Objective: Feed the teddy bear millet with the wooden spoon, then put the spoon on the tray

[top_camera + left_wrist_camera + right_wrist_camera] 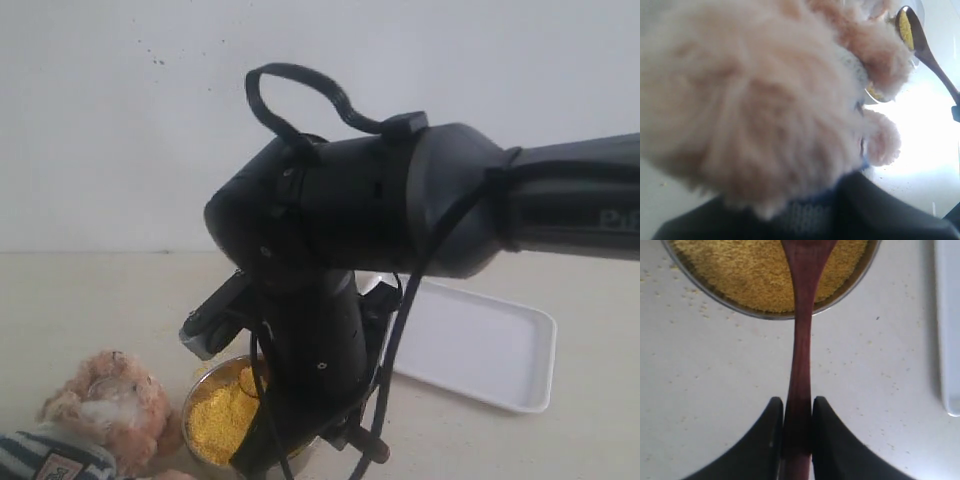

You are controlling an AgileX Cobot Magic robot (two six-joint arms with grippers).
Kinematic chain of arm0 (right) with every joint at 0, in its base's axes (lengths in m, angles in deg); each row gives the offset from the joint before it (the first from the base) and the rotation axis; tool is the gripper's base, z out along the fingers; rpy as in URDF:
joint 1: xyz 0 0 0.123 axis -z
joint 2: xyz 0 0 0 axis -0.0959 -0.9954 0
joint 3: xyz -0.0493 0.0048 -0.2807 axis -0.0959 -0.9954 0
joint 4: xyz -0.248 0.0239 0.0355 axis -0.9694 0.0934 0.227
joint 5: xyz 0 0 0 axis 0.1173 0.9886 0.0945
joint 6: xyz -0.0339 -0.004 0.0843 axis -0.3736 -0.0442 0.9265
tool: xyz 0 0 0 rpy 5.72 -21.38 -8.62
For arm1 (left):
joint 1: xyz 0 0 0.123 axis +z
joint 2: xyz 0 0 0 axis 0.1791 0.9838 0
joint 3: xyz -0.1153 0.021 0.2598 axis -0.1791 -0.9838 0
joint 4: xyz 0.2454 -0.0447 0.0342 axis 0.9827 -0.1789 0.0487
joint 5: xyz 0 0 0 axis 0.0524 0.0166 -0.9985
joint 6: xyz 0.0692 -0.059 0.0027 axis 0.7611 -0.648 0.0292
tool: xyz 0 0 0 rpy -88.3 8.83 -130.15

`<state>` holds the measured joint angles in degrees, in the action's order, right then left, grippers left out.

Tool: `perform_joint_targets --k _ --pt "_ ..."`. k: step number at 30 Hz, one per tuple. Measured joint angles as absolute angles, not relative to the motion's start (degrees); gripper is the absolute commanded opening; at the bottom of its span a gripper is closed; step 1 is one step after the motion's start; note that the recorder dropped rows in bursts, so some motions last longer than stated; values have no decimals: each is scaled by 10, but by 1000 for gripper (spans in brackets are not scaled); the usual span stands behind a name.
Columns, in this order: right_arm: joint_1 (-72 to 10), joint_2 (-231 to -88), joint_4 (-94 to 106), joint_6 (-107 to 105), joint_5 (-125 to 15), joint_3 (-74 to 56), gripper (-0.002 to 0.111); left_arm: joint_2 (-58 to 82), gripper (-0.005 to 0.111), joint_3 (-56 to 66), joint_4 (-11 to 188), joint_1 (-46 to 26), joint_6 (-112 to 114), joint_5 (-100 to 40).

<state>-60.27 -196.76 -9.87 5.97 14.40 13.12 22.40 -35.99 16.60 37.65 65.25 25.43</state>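
Note:
The teddy bear (105, 405) lies at the front left in the exterior view, its striped shirt at the frame's corner. Beside it stands the metal bowl (196, 400) heaped with millet (222, 412). Fluffy fur of the teddy bear (755, 100) fills the left wrist view, and my left gripper (810, 212) is shut on its knitted shirt. My right gripper (797, 407) is shut on the handle of the wooden spoon (802, 335), whose oval end hangs over the millet (740, 275). In the left wrist view the wooden spoon (927, 47) carries millet near the bear's head. The tray (480, 345) lies at the right.
My right arm (330, 260) fills the middle of the exterior view and hides its own gripper and part of the bowl. Loose grains are scattered on the pale table (705, 390). The tray's rim (946, 330) runs along one side of the right wrist view.

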Motion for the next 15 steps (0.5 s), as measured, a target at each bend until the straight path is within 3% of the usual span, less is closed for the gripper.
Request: perform_joint_targets --k 15 --pt "-577 -1924 10 34 145 119 8 224 4 -360 166 376 653 254"
